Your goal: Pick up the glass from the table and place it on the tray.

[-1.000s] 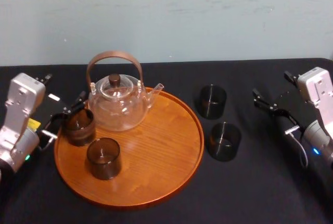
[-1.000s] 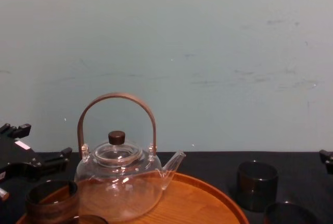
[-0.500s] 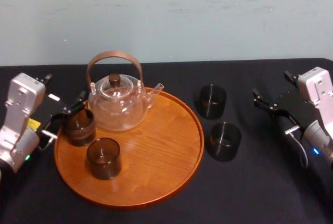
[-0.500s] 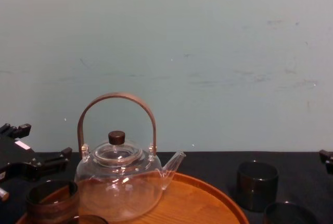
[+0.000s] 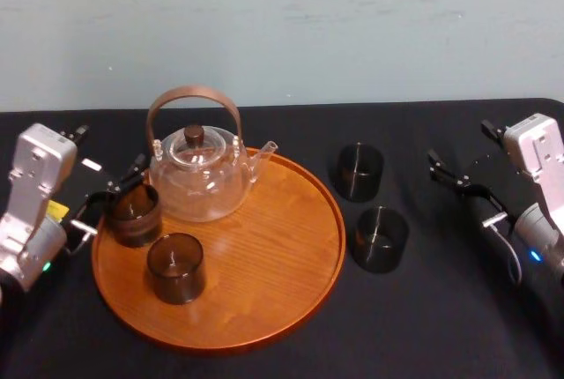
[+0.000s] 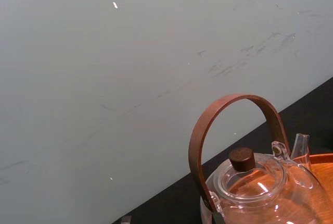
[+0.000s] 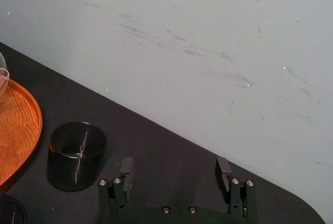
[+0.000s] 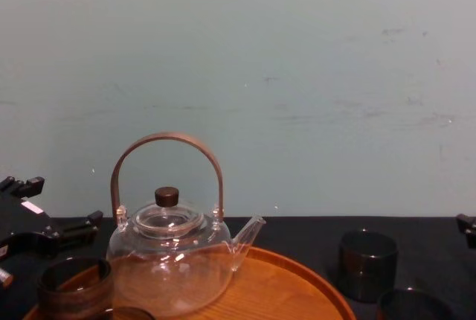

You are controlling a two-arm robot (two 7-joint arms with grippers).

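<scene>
left gripper is sitting wide open beside a glass on the tray. right gripper is hovering over the table's right side — open, empty.

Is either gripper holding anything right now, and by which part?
Right gripper open, empty. Left gripper sits at the rear glass on the tray; a grip cannot be told.

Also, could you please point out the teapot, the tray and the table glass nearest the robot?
teapot point(image 5: 199, 187): head view, on its clear glass body.
tray point(image 5: 275, 240): head view, on bare wood of its floor.
nearer table glass point(image 5: 381, 240): head view, on its middle.
</scene>
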